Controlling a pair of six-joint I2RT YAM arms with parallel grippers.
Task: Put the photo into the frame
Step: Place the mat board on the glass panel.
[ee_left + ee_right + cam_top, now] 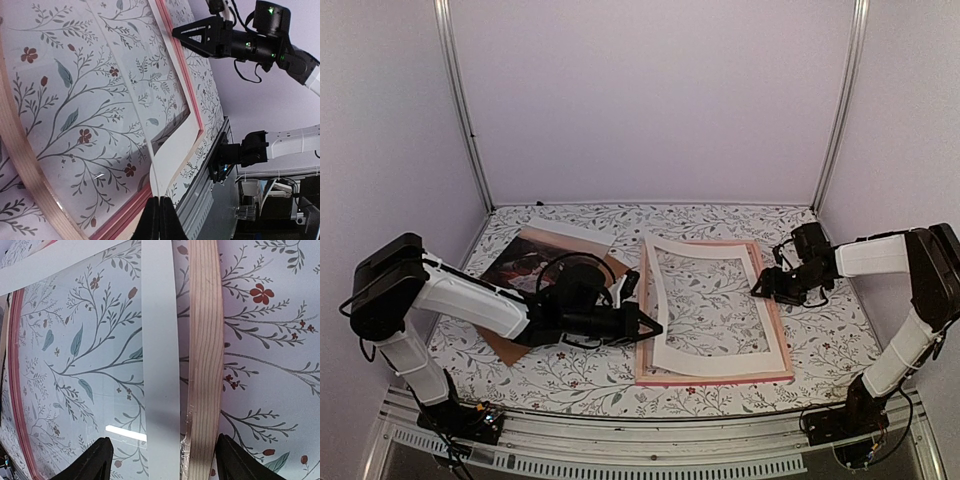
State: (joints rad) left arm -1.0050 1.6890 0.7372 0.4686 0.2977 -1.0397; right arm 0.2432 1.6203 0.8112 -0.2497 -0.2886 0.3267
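Observation:
The photo point(525, 265), a dark maroon print, lies at the left on a brown backing board point(505, 345), partly hidden by my left arm. The pink frame point(775, 322) lies flat in the middle right, with the white mat board point(715, 365) on it. My left gripper point(655, 327) is shut on the mat board's left edge point(175, 145), which is lifted and curled above the frame rail point(185, 85); the jaws point(160, 201) meet on it. My right gripper point(760, 290) is open, its jaws point(164, 442) straddling the mat strip point(160, 365) and the wooden rail point(205, 340).
A white sheet point(570, 232) sticks out behind the photo at the back left. The floral tablecloth point(570, 375) covers the table. Metal posts point(465, 110) and pale walls close in the back and sides. A metal rail point(650, 440) runs along the near edge.

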